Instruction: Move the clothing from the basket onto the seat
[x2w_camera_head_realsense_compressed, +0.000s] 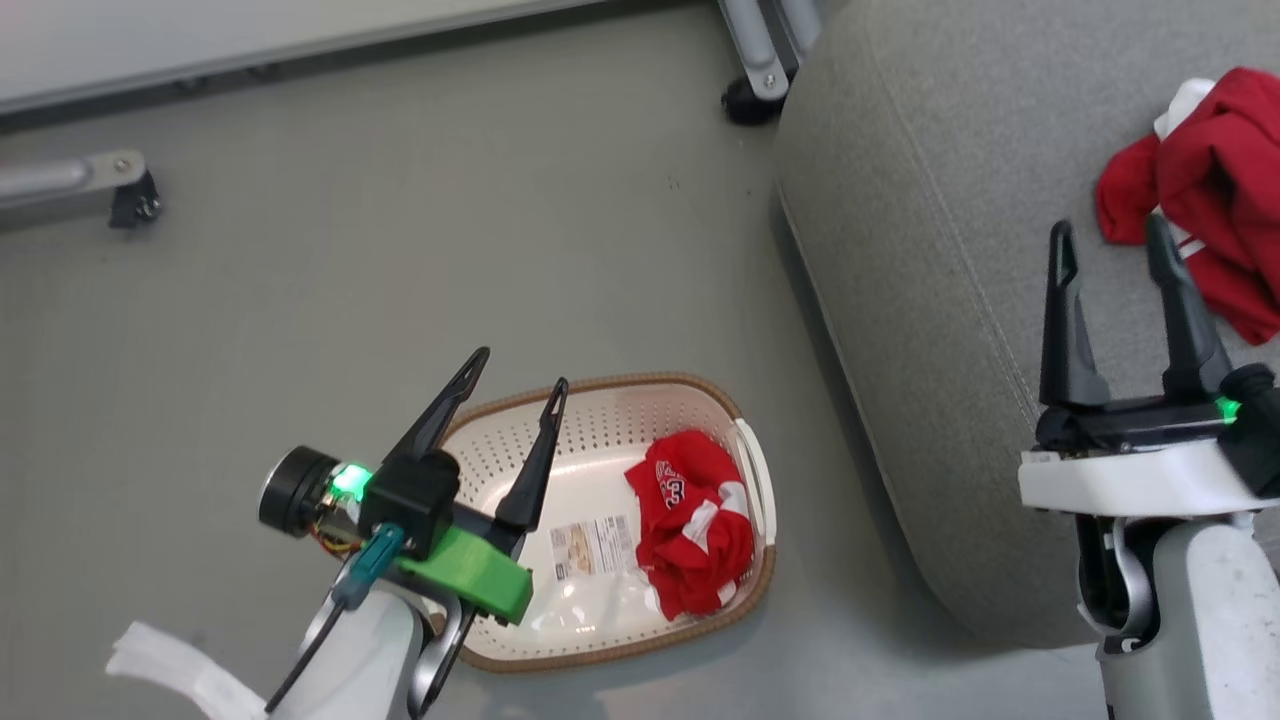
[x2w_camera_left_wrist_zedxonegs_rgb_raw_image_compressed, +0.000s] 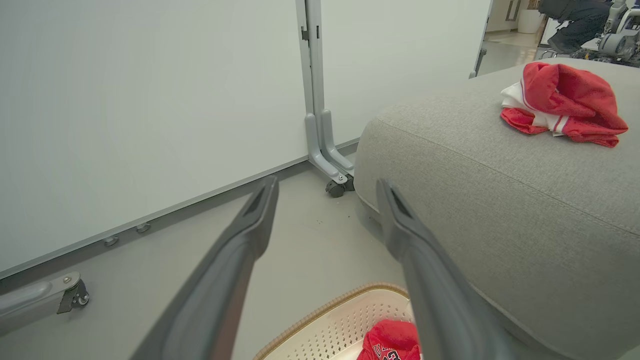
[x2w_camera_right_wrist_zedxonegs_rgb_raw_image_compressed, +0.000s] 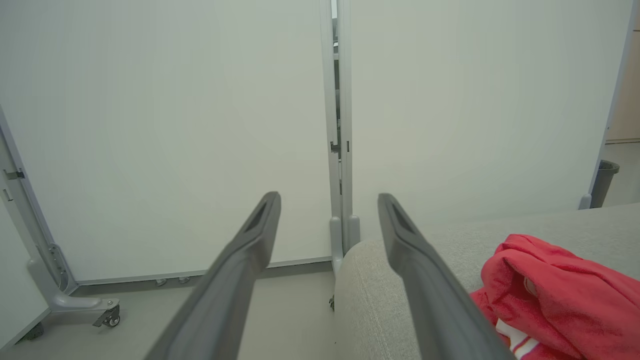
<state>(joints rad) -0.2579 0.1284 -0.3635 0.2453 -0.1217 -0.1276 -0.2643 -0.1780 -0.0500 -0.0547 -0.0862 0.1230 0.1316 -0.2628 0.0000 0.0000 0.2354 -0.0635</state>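
Note:
A crumpled red and white garment (x2w_camera_head_realsense_compressed: 693, 520) lies in the right half of the cream basket (x2w_camera_head_realsense_compressed: 590, 430) on the floor; its top also peeks into the left wrist view (x2w_camera_left_wrist_zedxonegs_rgb_raw_image_compressed: 392, 342). A second red garment (x2w_camera_head_realsense_compressed: 1215, 185) rests on the grey seat (x2w_camera_head_realsense_compressed: 920, 250), seen too in the left wrist view (x2w_camera_left_wrist_zedxonegs_rgb_raw_image_compressed: 562, 102) and the right wrist view (x2w_camera_right_wrist_zedxonegs_rgb_raw_image_compressed: 560, 295). My left gripper (x2w_camera_head_realsense_compressed: 522, 372) hovers open over the basket's left part, empty. Over the seat, my right gripper (x2w_camera_head_realsense_compressed: 1110, 235) stands open and empty, just left of that garment.
White partition panels on wheeled grey feet (x2w_camera_head_realsense_compressed: 755, 65) stand behind the basket and seat. Another caster foot (x2w_camera_head_realsense_compressed: 120, 190) sits at the far left. Bare grey floor (x2w_camera_head_realsense_compressed: 400, 250) lies between the panels and the basket. A label sticker (x2w_camera_head_realsense_compressed: 592, 547) shows on the basket's base.

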